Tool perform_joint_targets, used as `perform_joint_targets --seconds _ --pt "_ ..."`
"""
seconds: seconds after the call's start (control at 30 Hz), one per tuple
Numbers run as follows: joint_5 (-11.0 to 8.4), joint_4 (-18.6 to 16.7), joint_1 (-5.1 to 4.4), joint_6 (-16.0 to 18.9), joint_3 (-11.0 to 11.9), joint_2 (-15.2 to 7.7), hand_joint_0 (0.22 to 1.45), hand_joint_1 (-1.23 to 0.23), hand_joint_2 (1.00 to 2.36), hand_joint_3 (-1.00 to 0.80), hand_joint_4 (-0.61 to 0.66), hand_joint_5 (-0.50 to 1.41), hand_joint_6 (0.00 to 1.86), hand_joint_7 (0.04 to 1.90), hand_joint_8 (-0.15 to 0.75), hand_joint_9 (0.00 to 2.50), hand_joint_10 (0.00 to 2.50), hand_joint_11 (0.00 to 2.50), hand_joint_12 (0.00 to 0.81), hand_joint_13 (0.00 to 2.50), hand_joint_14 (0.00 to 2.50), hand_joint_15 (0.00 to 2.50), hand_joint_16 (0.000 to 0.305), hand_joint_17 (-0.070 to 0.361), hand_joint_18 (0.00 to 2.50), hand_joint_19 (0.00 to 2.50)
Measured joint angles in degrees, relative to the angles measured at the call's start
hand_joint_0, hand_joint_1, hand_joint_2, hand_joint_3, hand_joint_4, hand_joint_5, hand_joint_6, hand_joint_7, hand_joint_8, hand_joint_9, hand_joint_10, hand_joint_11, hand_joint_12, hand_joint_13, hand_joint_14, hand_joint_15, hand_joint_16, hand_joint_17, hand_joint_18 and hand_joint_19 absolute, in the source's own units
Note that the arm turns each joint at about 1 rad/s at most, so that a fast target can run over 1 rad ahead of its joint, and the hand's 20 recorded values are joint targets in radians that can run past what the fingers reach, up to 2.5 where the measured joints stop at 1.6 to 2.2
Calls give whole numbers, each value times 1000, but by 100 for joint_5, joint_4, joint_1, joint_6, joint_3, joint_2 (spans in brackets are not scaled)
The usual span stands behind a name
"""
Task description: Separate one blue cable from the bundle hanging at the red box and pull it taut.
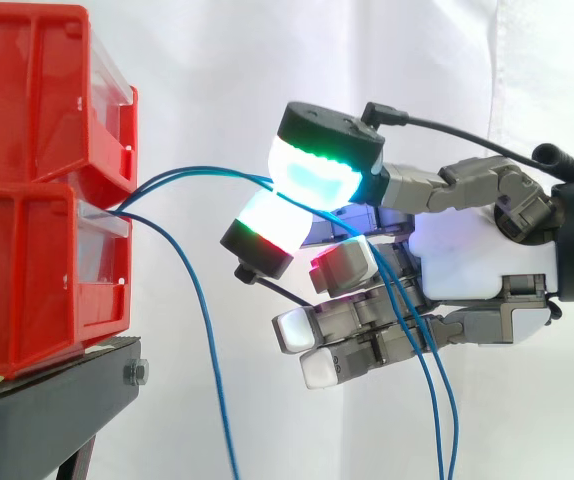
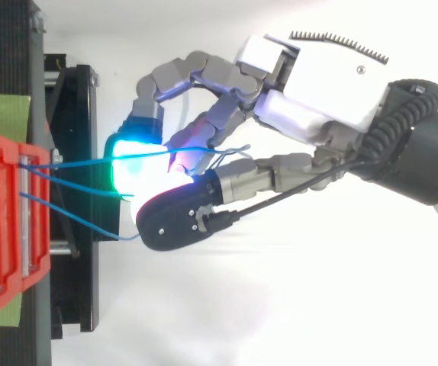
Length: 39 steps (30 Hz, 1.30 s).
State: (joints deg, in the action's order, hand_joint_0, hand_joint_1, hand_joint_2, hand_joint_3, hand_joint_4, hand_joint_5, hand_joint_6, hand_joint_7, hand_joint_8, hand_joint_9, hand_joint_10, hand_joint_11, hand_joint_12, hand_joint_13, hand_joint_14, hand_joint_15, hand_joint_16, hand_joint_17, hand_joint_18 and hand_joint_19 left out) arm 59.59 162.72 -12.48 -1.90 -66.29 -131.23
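The hand (image 1: 467,260) comes in from the right. Two of its glowing pads (image 1: 312,170) are squeezed together on blue cable (image 1: 207,172) near the red box (image 1: 37,250). The other fingers are curled in below. In the side view two thin blue lines run side by side from the gap between the red bins up to the pinch. Then they drop down past the palm. A third blue cable (image 1: 202,320) hangs free from the same gap, well apart from the hand, and falls beside the black stand (image 1: 47,410).

The lines between box and pads bend a little, so the pull looks only partly done.

The main worry is that the hand has two cables and not one. If so, pulling back would drag both, and nothing gets picked out. The cable is thin and the pads are fat and round, so it could also slide out if the hand pulls fast. A hard tug might yank the cable out of the box, or tip the box on its stand
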Motion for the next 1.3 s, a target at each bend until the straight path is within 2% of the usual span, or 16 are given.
perform_joint_targets --seconds 0.13,0.23,0.4,0.5,0.6,0.67,0.7,0.8,1.03,1.13,1.27,1.3 --pt "16 41 0 63 2 1 715 -978 1000 -500 -5 -162 931 935 289 1174 13 1123 332 864 20 577 40 89 712 443" --pt "22 72 0 116 2 1 620 -1032 1000 -500 20 -161 928 941 281 1160 13 1133 330 852 19 589 39 88 681 461" --pt "25 132 7 201 2 1 482 -977 1000 -500 77 -160 907 832 319 1175 10 1123 352 871 18 593 45 101 701 473" --pt "26 167 8 217 2 2 474 -975 1000 -500 114 -158 884 791 329 1179 10 1109 357 874 17 594 46 104 704 460" --pt "26 181 12 218 2 2 483 -989 1000 -500 124 -155 862 790 327 1176 9 1110 358 874 19 589 46 103 702 446" --pt "26 186 14 218 2 2 537 -896 1000 -500 112 -154 853 806 319 1184 12 1097 346 873 18 583 43 96 692 460" --pt "26 187 15 220 2 2 575 -789 1000 -500 92 -150 850 858 314 1208 13 1108 340 880 20 597 41 93 692 476" --pt "24 197 16 248 7 6 616 -721 1000 -500 47 -155 873 901 310 1222 13 1115 335 893 20 604 41 91 692 491" --pt "32 391 37 300 17 66 630 -765 1014 -307 3 -161 922 949 322 1225 13 1136 339 897 21 609 41 93 695 492" --pt "39 543 38 303 20 123 651 -806 1015 -285 -17 -162 923 988 314 1204 11 1118 338 895 20 602 41 93 697 489" --pt "41 702 39 295 21 210 717 -884 1012 -365 -55 -168 944 906 305 1178 12 1133 338 886 20 590 41 92 703 455" --pt "41 723 39 293 22 226 732 -910 1005 -444 -55 -168 945 870 304 1163 12 1130 338 883 21 592 41 91 702 453"
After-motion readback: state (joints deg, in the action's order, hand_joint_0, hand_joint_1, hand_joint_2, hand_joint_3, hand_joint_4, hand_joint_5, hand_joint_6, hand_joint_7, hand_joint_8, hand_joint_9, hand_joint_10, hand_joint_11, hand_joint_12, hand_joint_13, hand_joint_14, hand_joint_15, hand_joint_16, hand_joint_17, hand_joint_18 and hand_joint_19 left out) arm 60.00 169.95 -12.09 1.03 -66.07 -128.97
